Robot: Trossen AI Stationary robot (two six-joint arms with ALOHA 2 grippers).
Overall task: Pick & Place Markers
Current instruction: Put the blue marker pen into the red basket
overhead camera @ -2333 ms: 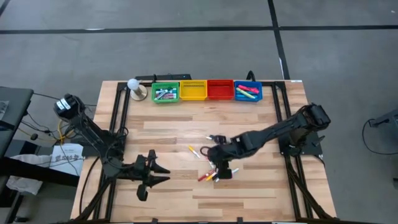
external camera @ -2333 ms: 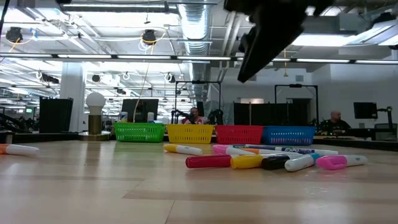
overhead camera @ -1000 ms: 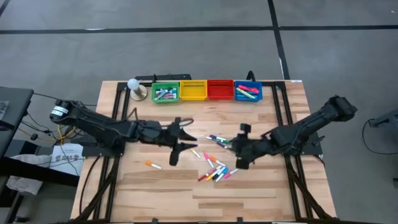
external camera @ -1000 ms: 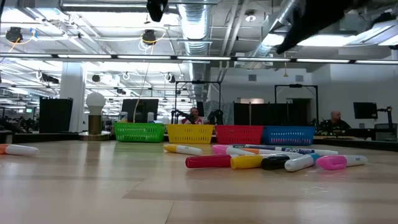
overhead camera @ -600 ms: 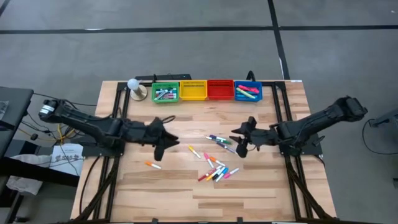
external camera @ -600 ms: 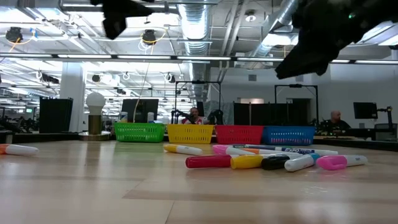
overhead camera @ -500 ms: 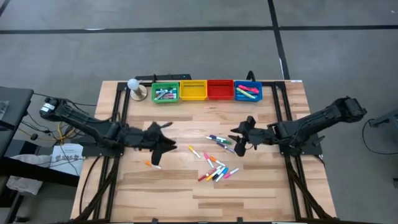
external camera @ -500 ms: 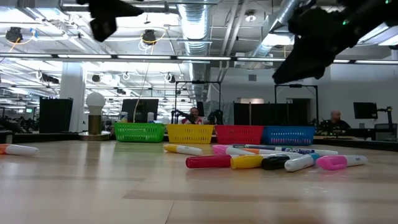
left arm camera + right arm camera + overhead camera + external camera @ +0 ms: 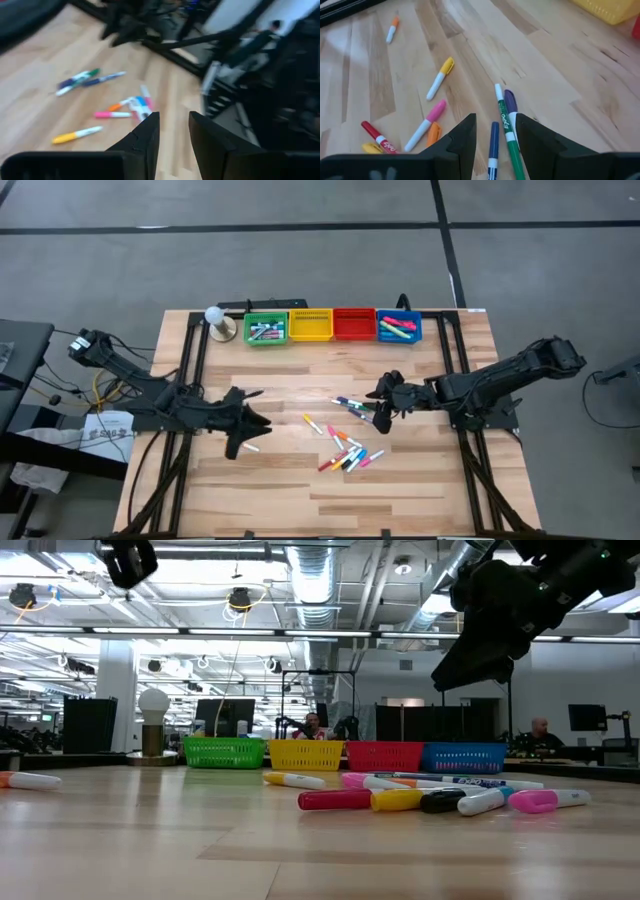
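Scattered near the middle of the pale wooden slatted counter (image 9: 300, 490): a loose cluster of short capped plastic markers (image 9: 345, 455) in red, yellow, pink, blue and orange, with a green, a blue and a purple one (image 9: 352, 406) lying a little toward the bins. One lone orange-and-white marker (image 9: 248, 446) well apart to the left, just beside the left end effector (image 9: 243, 432). Left end effector high over the counter's left half, fingers (image 9: 145, 142) slightly apart, nothing between them. Right end effector (image 9: 380, 406) raised above the green, blue and purple markers (image 9: 506, 120), fingers (image 9: 465, 137) slightly apart, also empty. Along the far edge, in a row: small green (image 9: 265, 329), yellow (image 9: 310, 325), red (image 9: 353, 324) and blue (image 9: 399, 327) plastic bins; more markers inside the green and blue ones.
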